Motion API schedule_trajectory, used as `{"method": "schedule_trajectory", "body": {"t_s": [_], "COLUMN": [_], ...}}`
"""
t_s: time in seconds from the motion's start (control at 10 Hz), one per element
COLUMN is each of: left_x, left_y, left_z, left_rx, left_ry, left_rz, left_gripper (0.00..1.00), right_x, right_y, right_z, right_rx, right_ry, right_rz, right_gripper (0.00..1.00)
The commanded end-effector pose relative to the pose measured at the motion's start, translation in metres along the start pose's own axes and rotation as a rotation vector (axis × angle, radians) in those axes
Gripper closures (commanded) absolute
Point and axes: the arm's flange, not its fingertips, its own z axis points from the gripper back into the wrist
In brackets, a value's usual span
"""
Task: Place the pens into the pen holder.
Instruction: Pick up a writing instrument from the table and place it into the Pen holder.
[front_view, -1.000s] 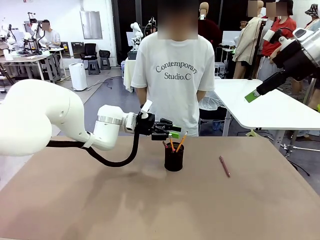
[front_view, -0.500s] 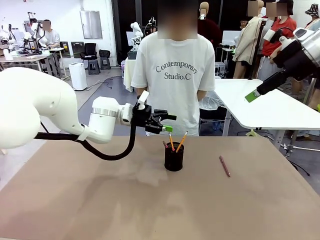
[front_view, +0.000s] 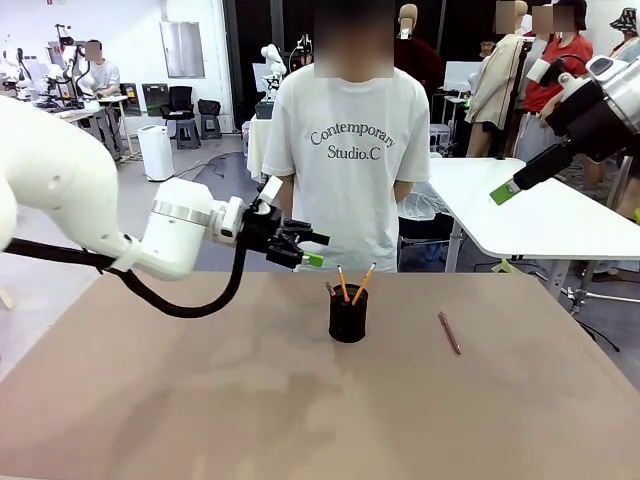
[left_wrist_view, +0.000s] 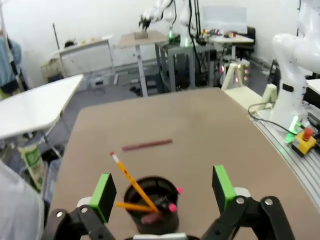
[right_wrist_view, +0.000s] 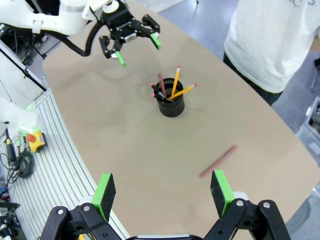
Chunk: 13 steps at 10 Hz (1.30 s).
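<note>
The black mesh pen holder (front_view: 348, 318) stands mid-table with two orange-yellow pencils (front_view: 343, 283) and darker pens sticking out. A brownish-pink pen (front_view: 449, 332) lies flat on the table to its right. My left gripper (front_view: 310, 251) hovers open and holding nothing, up and to the left of the holder. In its wrist view the holder (left_wrist_view: 150, 205) sits between the green pads (left_wrist_view: 103, 195), with the loose pen (left_wrist_view: 147, 145) beyond. My right gripper (front_view: 505, 192) hangs open high at the right. Its wrist view looks down on the holder (right_wrist_view: 171, 102) and the pen (right_wrist_view: 218, 161).
A person in a white T-shirt (front_view: 345, 150) stands at the far edge, behind the holder. A white table (front_view: 540, 215) is off to the right. The brown tabletop (front_view: 250, 400) has bare room in front and to the left.
My left gripper has opened wide and drawn back to the left, away from the pen holder. The pencils stay in the holder. The right arm has not moved.
</note>
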Motion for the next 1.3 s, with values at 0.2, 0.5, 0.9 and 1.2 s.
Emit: {"method": "schedule_trajectory", "body": {"t_s": [0.2,0.5,0.9,1.2], "left_x": [0.038,0.063,0.075,0.092], "left_y": [-0.044,-0.069,-0.087,-0.098], "left_z": [0.055,0.097,0.132,0.152], "left_rx": [0.105,0.168,0.241,0.284], "left_ry": [0.278,0.345,0.372,0.397], "left_rz": [0.096,0.151,0.145,0.174], "left_gripper": [0.00,0.00,0.00,0.00], "right_x": [0.000,0.000,0.000,0.000], "right_y": [0.000,0.000,0.000,0.000], "right_z": [0.000,0.000,0.000,0.000], "right_rx": [0.015,0.015,0.015,0.015], "right_ry": [-0.018,-0.018,-0.018,-0.018], "right_rz": [0.002,0.002,0.002,0.002], "right_gripper": [0.00,0.00,0.00,0.00]}}
